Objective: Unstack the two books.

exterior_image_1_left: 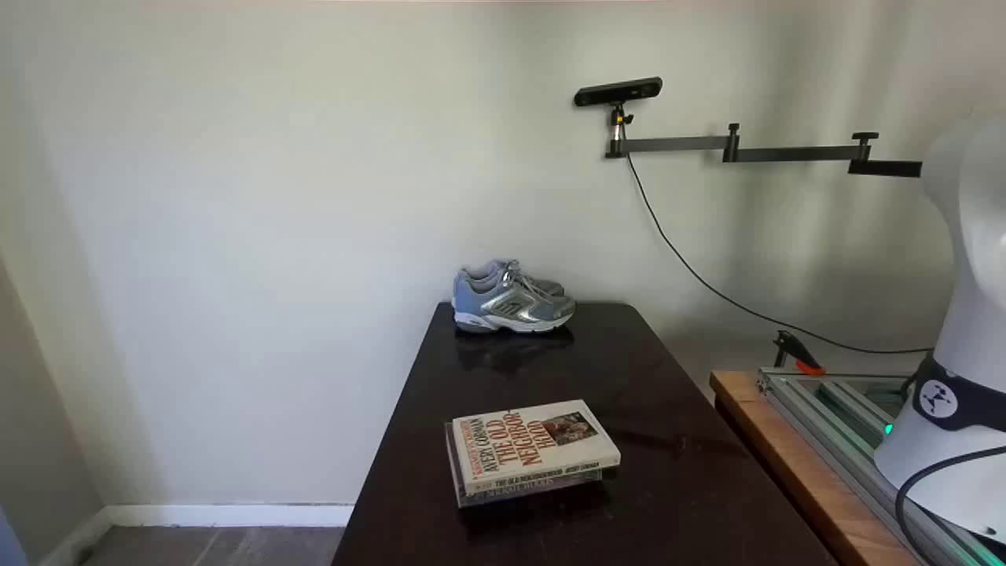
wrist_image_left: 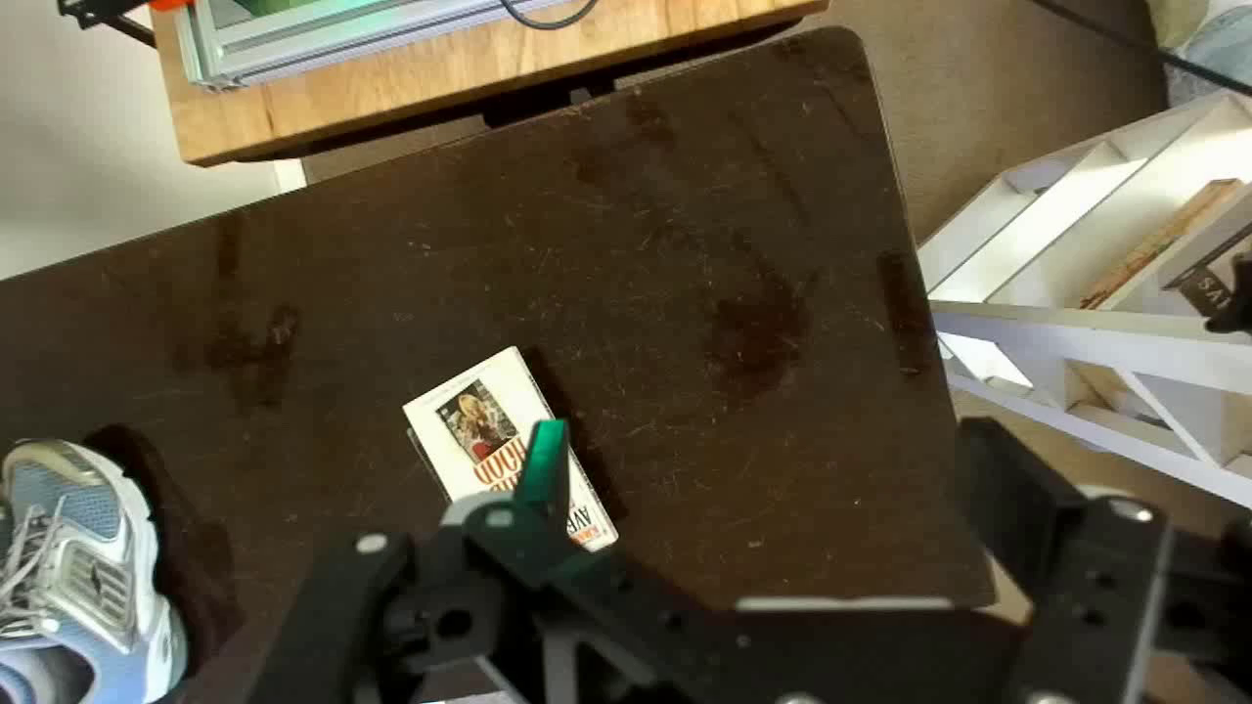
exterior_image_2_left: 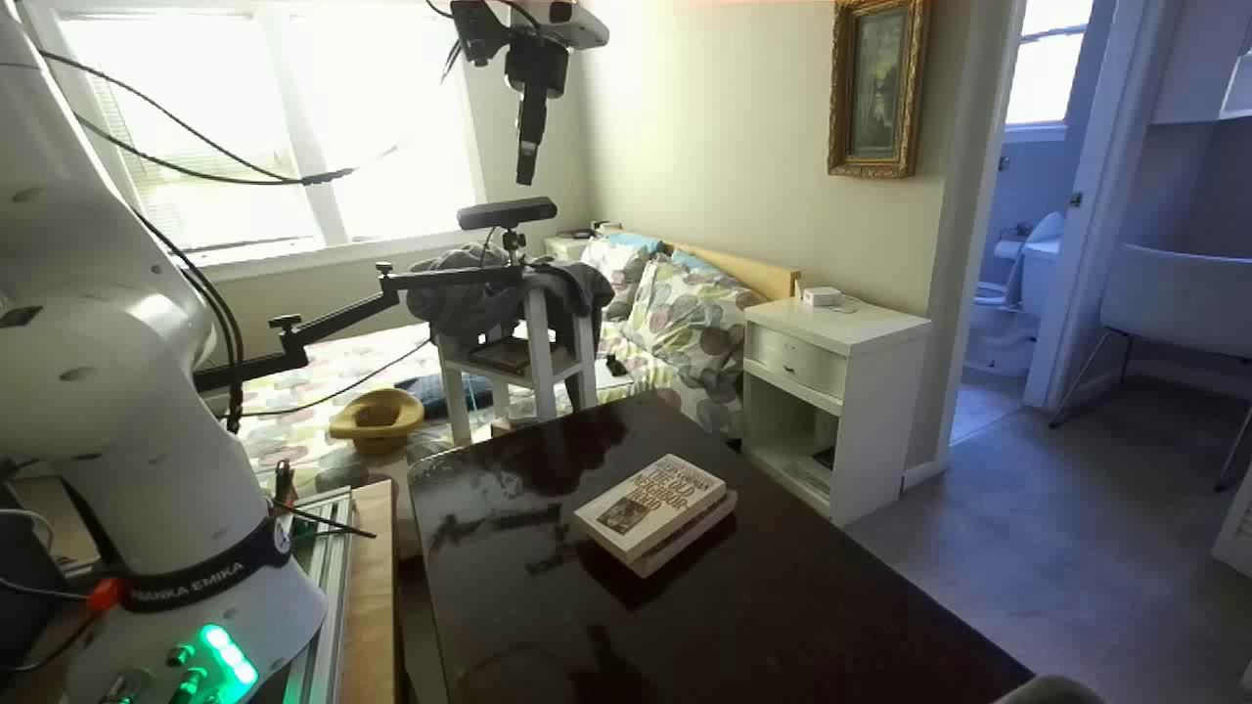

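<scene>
- One dark table [exterior_image_1_left: 676, 479], its far end at twelve o'clock in an exterior view
- One white robot arm [exterior_image_2_left: 127, 391], at the table's nine o'clock in an exterior view
- Two grey-blue shoes [exterior_image_1_left: 515, 305] on that far end, toes to three o'clock, the rear one mostly hidden
- One gripper [wrist_image_left: 763, 460], its jaws wide apart in the wrist view, fingers [exterior_image_2_left: 528, 147] down toward six o'clock in an exterior view
- One pale top book [exterior_image_1_left: 523, 448] and one darker bottom book [exterior_image_1_left: 515, 490], two in all, stacked flat on the table at the shoes' six o'clock, the lower jutting out at nine; long axis roughly nine to three, author's name at nine; in the wrist view, eleven to five, name at five
- One small photo [exterior_image_1_left: 568, 429] on the top cover, toward three o'clock
</scene>
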You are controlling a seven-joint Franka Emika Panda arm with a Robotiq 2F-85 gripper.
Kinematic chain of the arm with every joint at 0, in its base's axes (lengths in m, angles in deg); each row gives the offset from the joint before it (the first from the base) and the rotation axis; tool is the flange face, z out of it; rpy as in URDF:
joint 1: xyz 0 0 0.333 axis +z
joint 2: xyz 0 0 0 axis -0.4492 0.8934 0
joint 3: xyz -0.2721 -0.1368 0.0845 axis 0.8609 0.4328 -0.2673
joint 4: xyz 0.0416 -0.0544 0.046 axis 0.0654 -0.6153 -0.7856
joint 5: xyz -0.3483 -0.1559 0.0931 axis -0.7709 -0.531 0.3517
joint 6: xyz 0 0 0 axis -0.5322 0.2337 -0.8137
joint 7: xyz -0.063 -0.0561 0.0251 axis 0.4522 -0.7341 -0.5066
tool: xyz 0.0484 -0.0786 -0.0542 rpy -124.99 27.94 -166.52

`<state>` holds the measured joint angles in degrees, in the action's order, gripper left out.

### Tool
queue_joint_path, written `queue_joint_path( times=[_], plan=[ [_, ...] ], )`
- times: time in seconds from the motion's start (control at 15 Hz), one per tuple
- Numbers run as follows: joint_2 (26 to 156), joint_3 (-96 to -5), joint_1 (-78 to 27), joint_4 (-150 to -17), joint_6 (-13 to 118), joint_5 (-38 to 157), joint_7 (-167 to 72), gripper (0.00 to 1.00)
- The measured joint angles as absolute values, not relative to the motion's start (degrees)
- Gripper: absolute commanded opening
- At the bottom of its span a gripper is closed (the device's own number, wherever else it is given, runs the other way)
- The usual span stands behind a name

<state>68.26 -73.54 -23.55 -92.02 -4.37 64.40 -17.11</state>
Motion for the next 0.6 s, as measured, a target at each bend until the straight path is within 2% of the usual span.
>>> queue_joint_path(
  times=[0.6],
  plan=[
    [68.33,-72.63,-23.07,-92.34,-4.34,63.15,-12.74,1.00]
  ],
)
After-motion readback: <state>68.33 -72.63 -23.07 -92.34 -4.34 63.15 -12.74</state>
